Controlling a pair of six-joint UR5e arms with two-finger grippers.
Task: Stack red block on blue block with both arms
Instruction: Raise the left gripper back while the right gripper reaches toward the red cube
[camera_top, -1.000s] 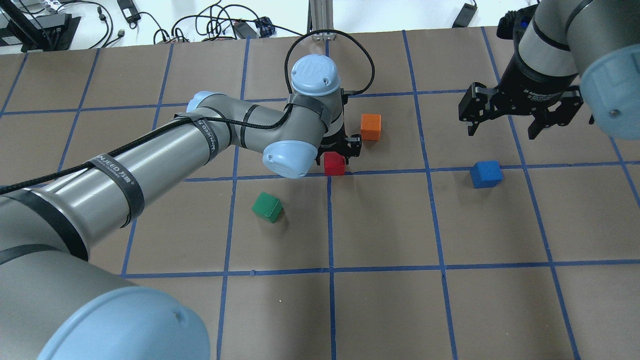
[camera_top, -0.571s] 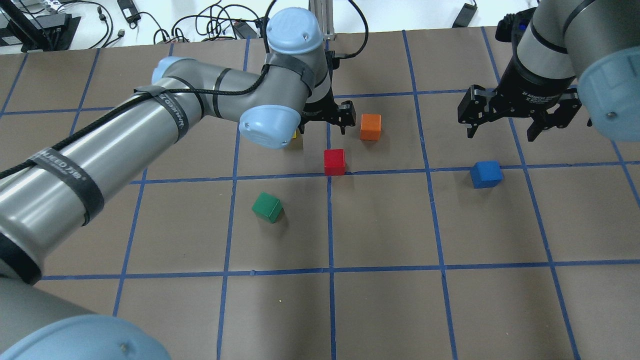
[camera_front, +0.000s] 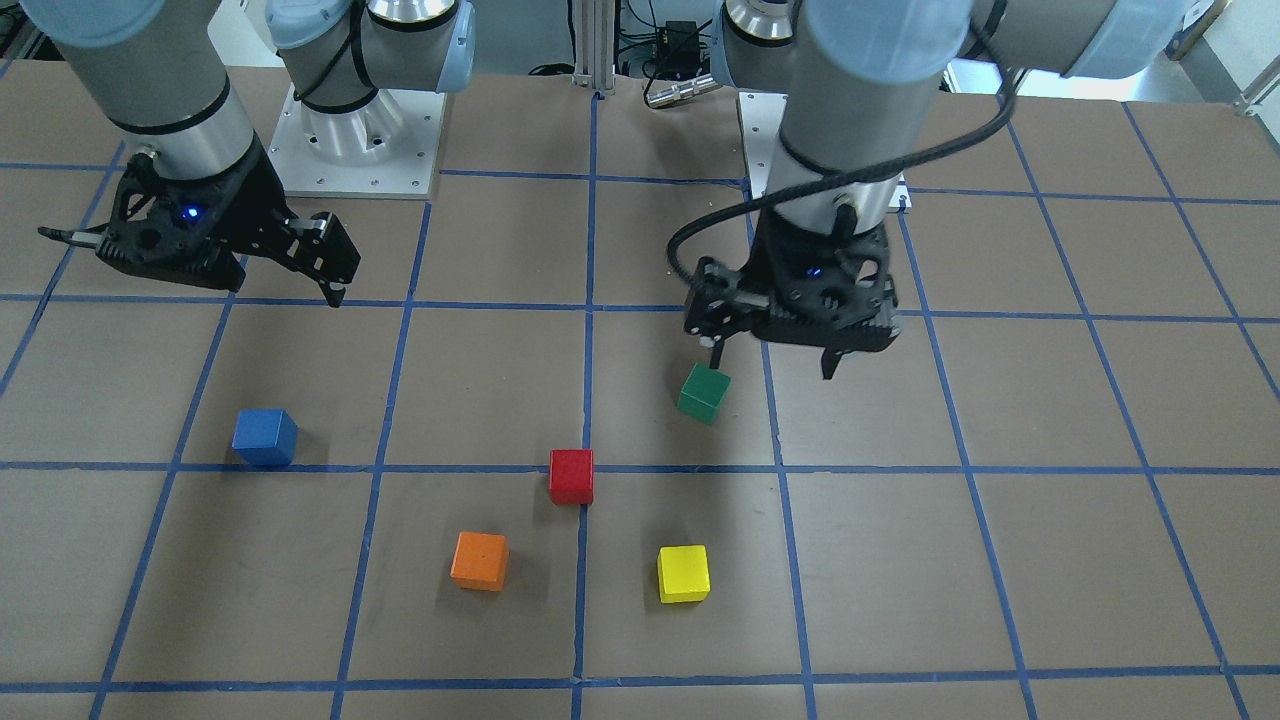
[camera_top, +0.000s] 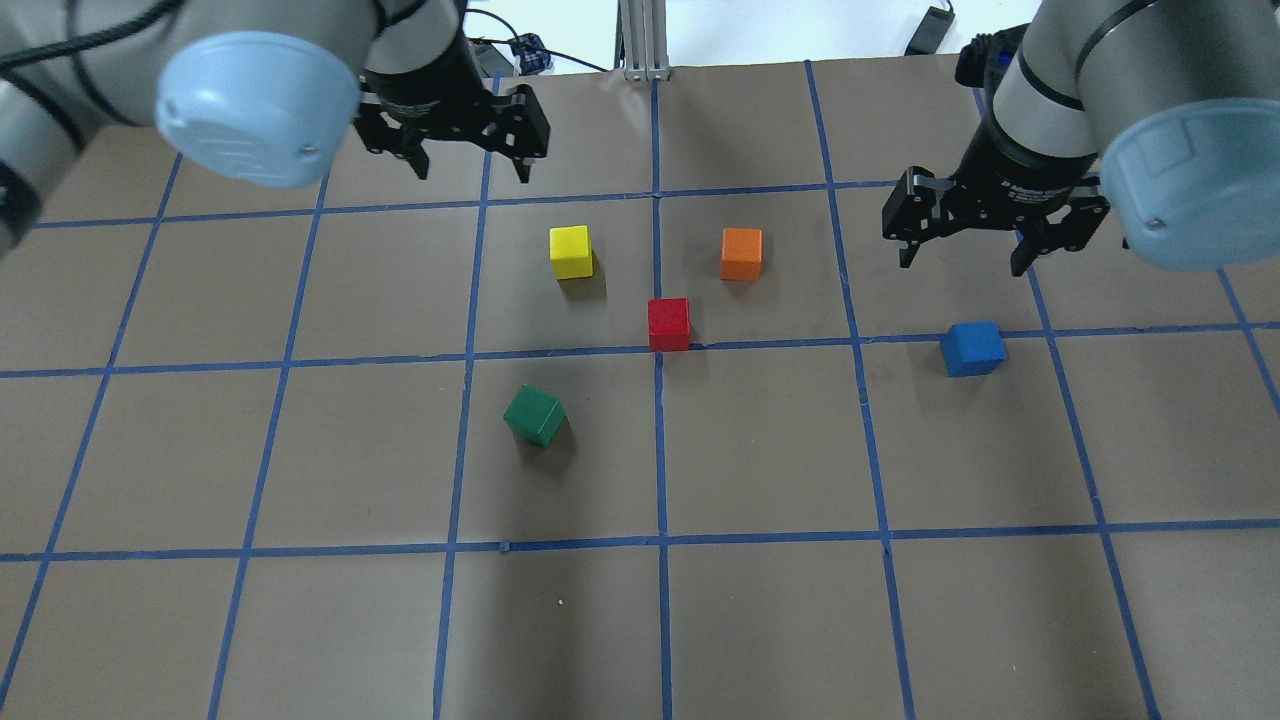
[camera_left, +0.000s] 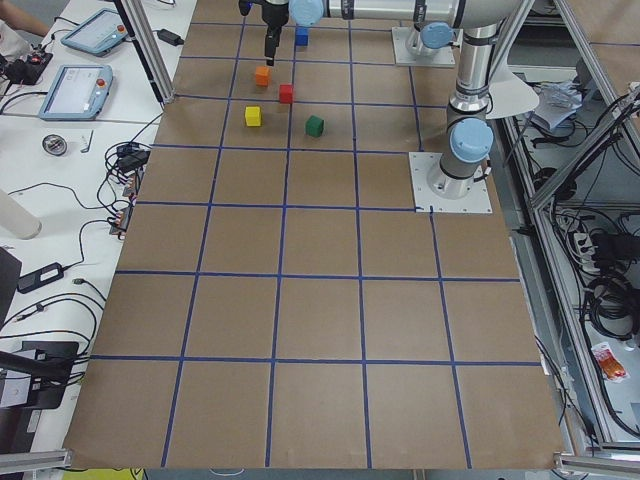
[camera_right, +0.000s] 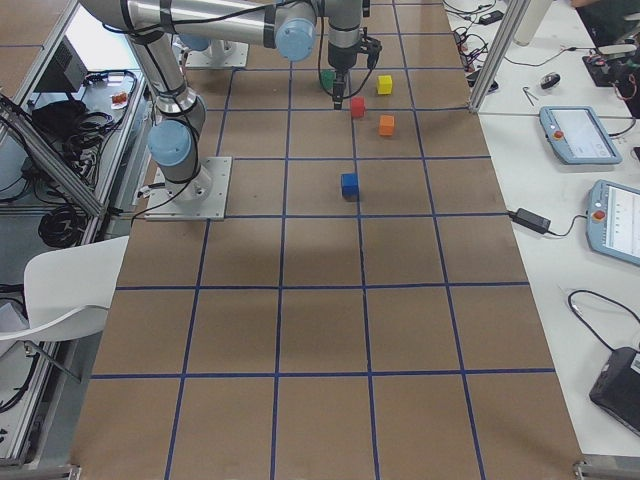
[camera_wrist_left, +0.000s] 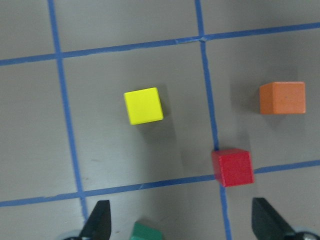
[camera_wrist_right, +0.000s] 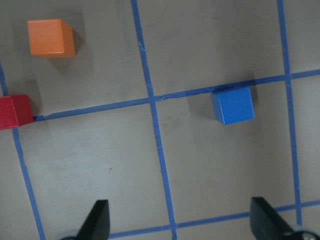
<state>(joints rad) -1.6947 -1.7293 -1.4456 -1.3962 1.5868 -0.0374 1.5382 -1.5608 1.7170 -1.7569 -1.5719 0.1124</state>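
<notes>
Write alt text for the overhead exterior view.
Five separate cubes sit on a gridded table: red block centre, blue block right, yellow cube, orange cube, green cube. The left pincer and right pincer hover open and empty.

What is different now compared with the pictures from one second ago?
The left gripper, down at the red block a second ago, rose away open and empty. The right gripper, open, shifted slightly toward the robot's left. The red block, blue block, orange cube and green cube did not move.
</notes>
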